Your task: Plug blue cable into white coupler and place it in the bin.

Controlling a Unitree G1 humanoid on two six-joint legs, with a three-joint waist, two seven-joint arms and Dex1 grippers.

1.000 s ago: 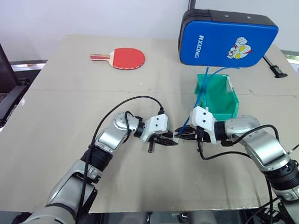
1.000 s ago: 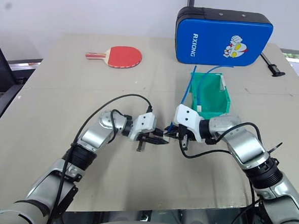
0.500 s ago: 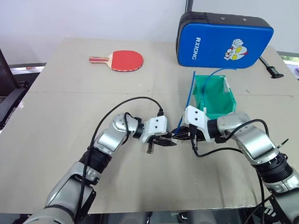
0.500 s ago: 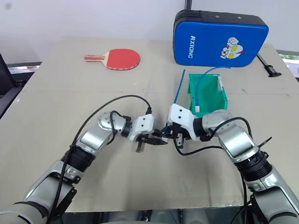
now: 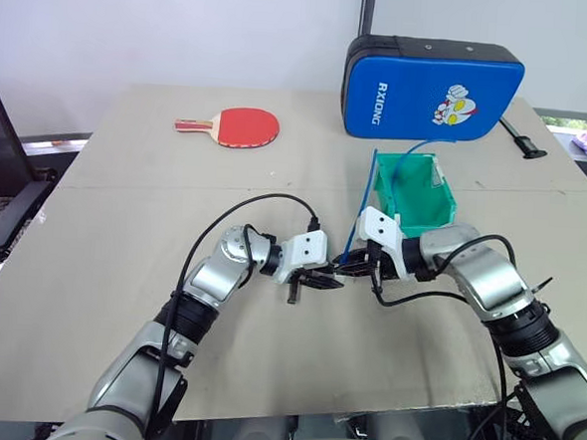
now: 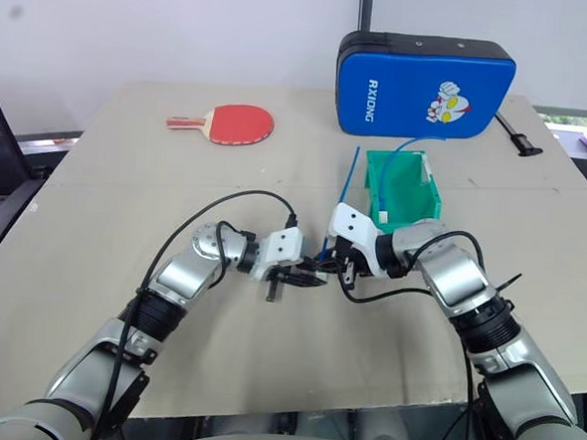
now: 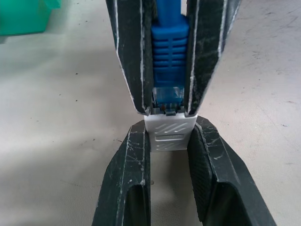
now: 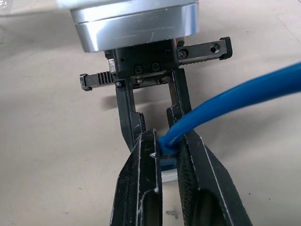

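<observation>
My left gripper (image 7: 169, 129) is shut on the white coupler (image 7: 169, 134), a small block pinched between its two fingers. Facing it tip to tip, my right gripper (image 8: 167, 141) is shut on the blue cable (image 8: 235, 94) just behind its plug (image 7: 170, 52). The plug's clear end meets the coupler's face; how deep it sits I cannot tell. Both grippers (image 5: 332, 279) (image 5: 352, 270) hover low over the table's middle. From there the cable (image 5: 362, 204) rises to a free end left of the green bin (image 5: 429, 203), which stands just behind the right gripper.
A blue padded case (image 5: 431, 84) stands behind the bin at the table's far edge. A red table tennis paddle (image 5: 241, 127) lies far left on the table. A black chair (image 5: 3, 162) is beside the table's left edge.
The head view has shifted. The right wrist has rolled a little and the cable's upright stretch now stands left of the bin's wall. Both grippers stay tip to tip.
</observation>
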